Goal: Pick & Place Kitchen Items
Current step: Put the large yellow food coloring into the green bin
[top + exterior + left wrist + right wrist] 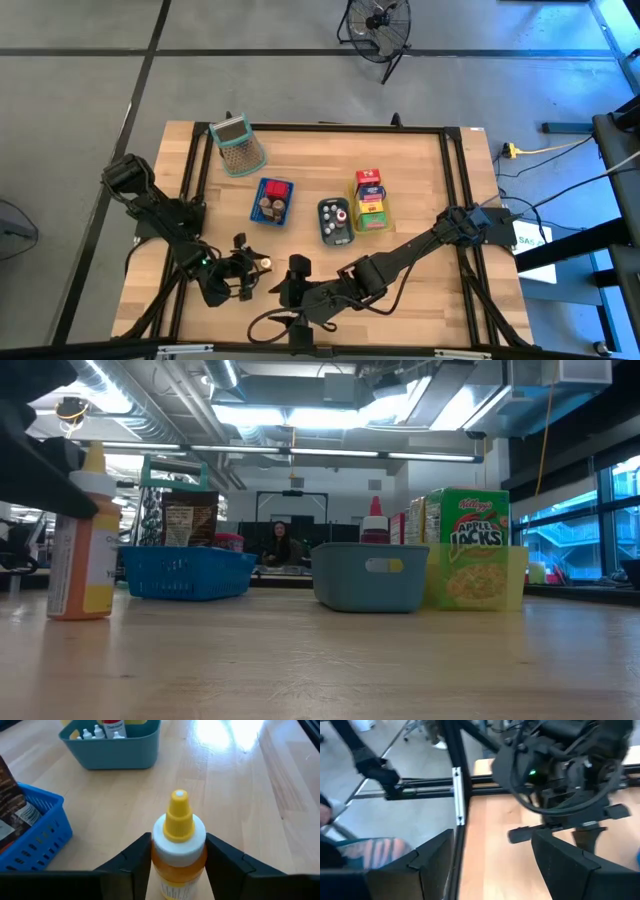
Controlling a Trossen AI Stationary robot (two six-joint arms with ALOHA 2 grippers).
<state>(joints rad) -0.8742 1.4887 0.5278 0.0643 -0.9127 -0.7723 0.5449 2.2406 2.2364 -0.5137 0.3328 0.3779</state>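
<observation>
Left wrist view shows the left tool with its two dark fingers on either side of a small yellow-capped bottle, at the white collar under the cap. The fingers sit right against the bottle's sides, but whether they press firmly enough to count as clamped I cannot tell. The bottle stands upright on the wooden bench, near the front left part of it in the high view, well apart from the trays.

The grey-blue tray ahead already holds a red-capped bottle and a few tiny white pieces; the blue basket stands beside it with a brown packet inside. In the low view the yellow tray carries a green cereal carton.

The right tool hangs high over the front middle of the bench with its fingers apart and empty, facing the left arm.

The step in hand looks like the pick of the yellow-capped bottle. The next move calls for a straight lift so the tall, narrow bottle does not tip, and a carry toward the right tool to hand it over.
</observation>
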